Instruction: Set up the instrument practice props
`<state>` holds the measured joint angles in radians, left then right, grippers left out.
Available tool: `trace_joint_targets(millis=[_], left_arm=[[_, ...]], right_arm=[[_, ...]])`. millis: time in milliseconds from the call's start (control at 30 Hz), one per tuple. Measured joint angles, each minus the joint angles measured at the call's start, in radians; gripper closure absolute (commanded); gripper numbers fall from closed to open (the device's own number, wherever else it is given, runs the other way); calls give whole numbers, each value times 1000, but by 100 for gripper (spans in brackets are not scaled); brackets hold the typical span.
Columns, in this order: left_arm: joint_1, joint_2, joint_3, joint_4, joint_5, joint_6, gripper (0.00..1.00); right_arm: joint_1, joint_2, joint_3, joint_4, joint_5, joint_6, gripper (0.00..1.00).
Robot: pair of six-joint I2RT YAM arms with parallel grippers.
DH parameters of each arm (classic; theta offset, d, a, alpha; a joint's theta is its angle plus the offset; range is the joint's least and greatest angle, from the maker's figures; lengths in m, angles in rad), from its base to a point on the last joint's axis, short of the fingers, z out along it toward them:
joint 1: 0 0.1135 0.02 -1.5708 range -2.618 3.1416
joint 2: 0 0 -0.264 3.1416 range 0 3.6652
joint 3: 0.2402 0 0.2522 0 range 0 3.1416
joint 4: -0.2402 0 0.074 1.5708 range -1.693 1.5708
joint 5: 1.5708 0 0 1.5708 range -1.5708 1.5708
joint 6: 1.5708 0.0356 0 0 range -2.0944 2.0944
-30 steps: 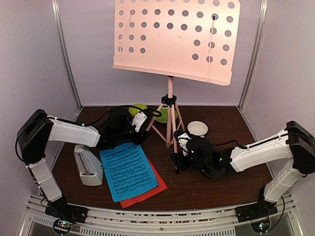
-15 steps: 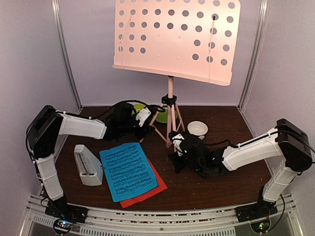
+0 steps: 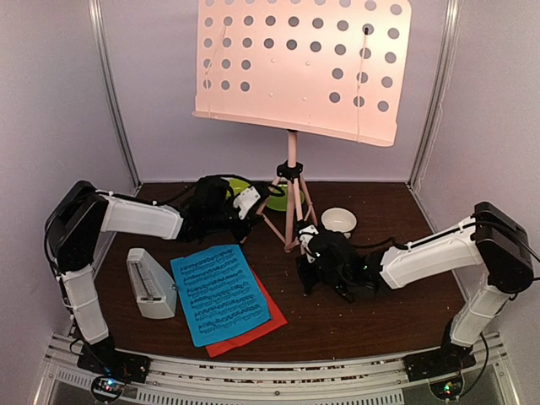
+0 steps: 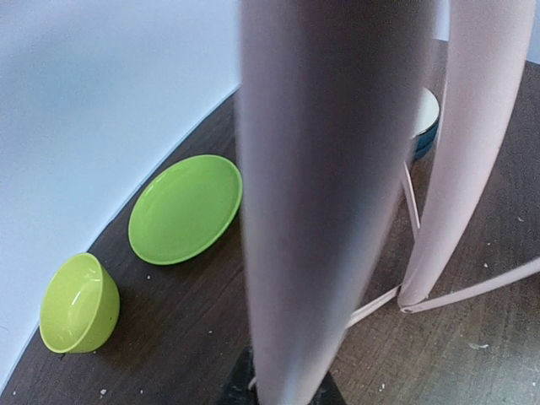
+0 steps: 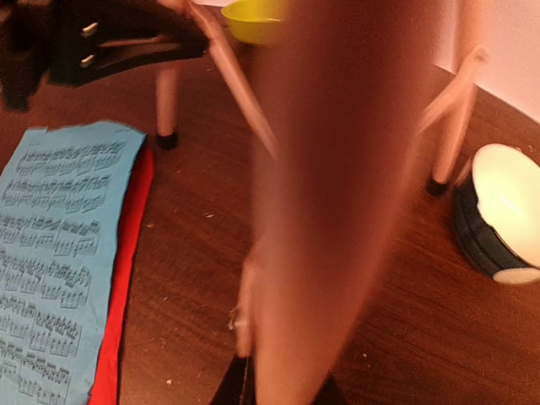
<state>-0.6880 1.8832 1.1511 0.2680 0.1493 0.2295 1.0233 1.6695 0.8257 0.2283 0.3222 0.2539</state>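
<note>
Both arms low, reaching inward: left claw (image 3: pixel 247 205) pinches left leg of music stand (image 3: pixel 291 160); right claw (image 3: pixel 305 240) pinches its front leg.

Inventory: one music stand (image 3: pixel 304 63), one blue page (image 3: pixel 219 294), one red page (image 3: pixel 268 319), one metronome (image 3: pixel 150 283), one green bowl (image 4: pixel 78 304), one white bowl (image 3: pixel 338 220), one plate (image 4: pixel 186 208).
</note>
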Motion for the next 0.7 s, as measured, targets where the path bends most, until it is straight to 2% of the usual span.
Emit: trace_joint_targets(millis=[33, 333, 700], left_arm=[[1, 0, 0, 0, -3, 0, 99], [-1, 0, -1, 2, 2, 0, 100], [-32, 0, -1, 0, 15, 8, 100]], right_arm=[[-8, -4, 0, -5, 2, 28, 100], [-23, -54, -21, -63, -5, 14, 100], [-50, -182, -154, -55, -37, -22, 100]])
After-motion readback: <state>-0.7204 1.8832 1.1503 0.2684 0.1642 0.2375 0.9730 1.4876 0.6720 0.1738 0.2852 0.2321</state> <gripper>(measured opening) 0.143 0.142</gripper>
